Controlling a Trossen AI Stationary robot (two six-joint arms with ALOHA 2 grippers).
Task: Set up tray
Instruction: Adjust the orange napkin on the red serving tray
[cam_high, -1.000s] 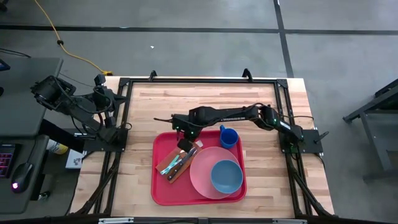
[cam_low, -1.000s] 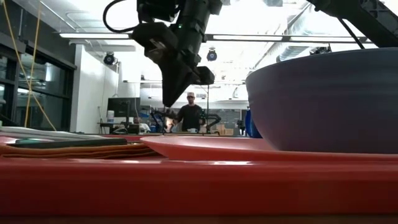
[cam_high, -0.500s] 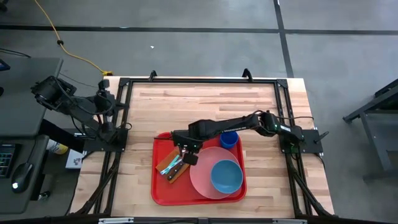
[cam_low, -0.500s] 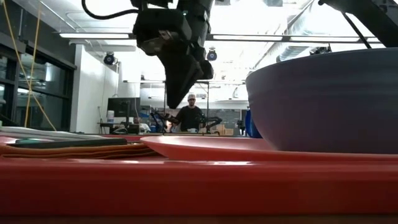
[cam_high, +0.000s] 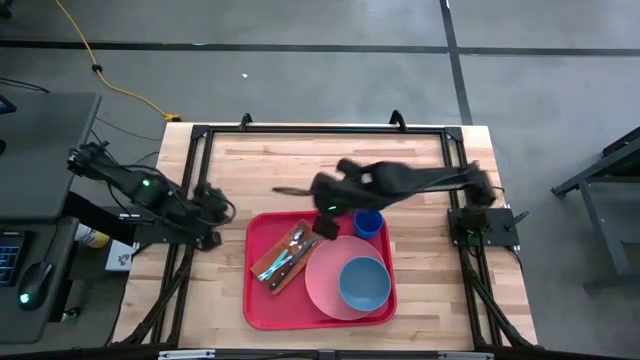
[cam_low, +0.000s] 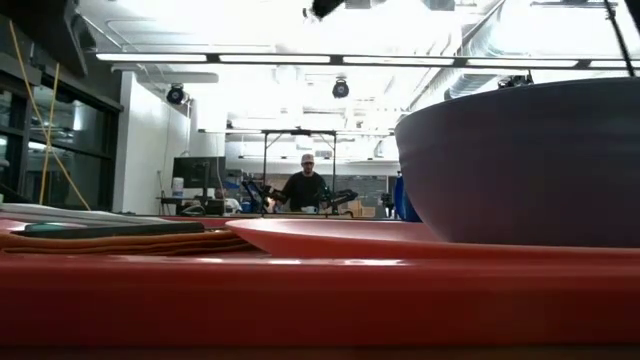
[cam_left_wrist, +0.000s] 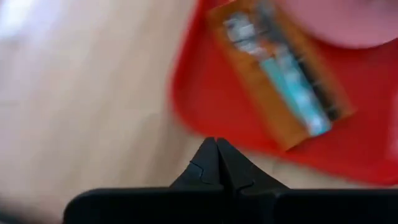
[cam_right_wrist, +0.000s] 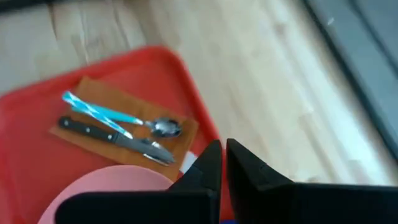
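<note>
High view: the tray (cam_high: 262, 300) lies in the lower centre of the frame on the wooden table (cam_high: 330, 165), long side running left to right. On it — a brown napkin (cam_high: 268, 272) at the left end carrying a blue-handled spoon (cam_high: 272, 265) and a dark-handled knife (cam_high: 291, 263); a pink plate (cam_high: 322, 285) right of the napkin; a blue bowl (cam_high: 364, 283) sitting on the plate. A blue cup (cam_high: 367, 222) stands at the tray's upper right corner (on the rim or just off it, cannot tell).

Right gripper (cam_high: 324, 228): blurred, above the tray's upper edge, between the napkin and the cup. Its fingers (cam_right_wrist: 208, 163) are pressed together with nothing between them; in the right wrist view the tips sit over the tray's corner, with napkin, spoon and knife just beyond.

Left gripper (cam_high: 222, 211): over bare table at centre left, just outside the tray's upper left corner, not touching it. Jaws closed tip to tip, empty; the left wrist view shows the tray's rounded corner and napkin directly ahead of the tips.

Low view: tray rim fills the foreground — plate and bowl at right, napkin at left. A person (cam_low: 305, 186) stands far back in the room.
</note>
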